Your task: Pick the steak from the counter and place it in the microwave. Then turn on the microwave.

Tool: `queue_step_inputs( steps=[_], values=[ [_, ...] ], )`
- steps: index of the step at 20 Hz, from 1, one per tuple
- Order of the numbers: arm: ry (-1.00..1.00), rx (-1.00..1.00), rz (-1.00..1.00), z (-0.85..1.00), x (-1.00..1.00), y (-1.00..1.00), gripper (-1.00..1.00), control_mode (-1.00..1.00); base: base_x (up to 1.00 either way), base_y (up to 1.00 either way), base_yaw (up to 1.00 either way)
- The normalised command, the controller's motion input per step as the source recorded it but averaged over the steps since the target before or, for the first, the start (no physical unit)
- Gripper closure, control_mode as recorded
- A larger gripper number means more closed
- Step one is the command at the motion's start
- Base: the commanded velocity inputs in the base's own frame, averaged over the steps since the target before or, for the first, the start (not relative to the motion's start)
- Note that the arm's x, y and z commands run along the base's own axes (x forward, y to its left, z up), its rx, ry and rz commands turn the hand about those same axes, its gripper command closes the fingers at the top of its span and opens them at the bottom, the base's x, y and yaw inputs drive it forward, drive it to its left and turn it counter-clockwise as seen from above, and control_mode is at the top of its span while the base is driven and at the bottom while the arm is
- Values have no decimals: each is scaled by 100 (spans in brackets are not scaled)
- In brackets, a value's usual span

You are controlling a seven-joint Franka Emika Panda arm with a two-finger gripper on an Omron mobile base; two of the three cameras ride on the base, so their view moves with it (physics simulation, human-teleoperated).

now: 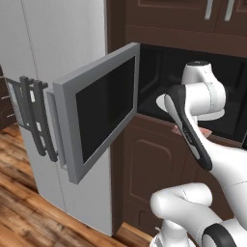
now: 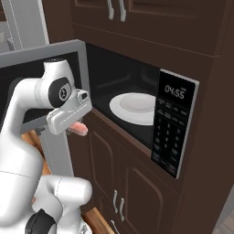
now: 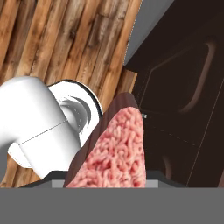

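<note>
Room: you're looking at a kitchen wall of dark brown cabinets [image 2: 137, 183] over a wood plank floor [image 1: 29, 212], with a tall pale grey fridge [image 1: 62, 43] standing left of them.
Microwave: your target, the microwave [image 2: 137, 109], sits built into the cabinet column, its black cavity exposed in both base views.
Door: the microwave door [image 1: 101, 111] hangs swung wide to the left, grey frame around dark glass, angled to you in the left base view.
Keypad: on the right side you've got the button panel [image 2: 171, 123] with a lit digital display at its top.
Plate: a round white plate [image 2: 135, 107] lies flat on the cavity floor, nothing on it.
Arm: your white arm reaches up in front of the lower cabinets, wrist just outside the cavity's front lip.
Gripper: the gripper [image 2: 77, 129] is clamped on the meat, pointing down, below the level of the cavity floor and left of the plate.
Steak: the steak [image 3: 120, 151] is up in the jaws, pinkish-red and grainy with a dark rind on one edge; in the hand view it dangles over the floor planks and a cabinet door. In the right base view you see it poking out beneath the hand, outside the microwave.
</note>
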Motion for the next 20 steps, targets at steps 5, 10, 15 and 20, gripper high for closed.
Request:
queue_step_inputs(
  steps=[5, 10, 15, 20],
  values=[
    [0, 0, 0, 0, 0, 0, 100, 100, 0, 0, 0],
    [0, 0, 0, 0, 0, 0, 100, 100, 0, 0, 0],
    [0, 0, 0, 0, 0, 0, 100, -100, 0, 0, 0],
    [0, 0, 0, 0, 0, 0, 100, -100, 0, 0, 0]
  ],
)
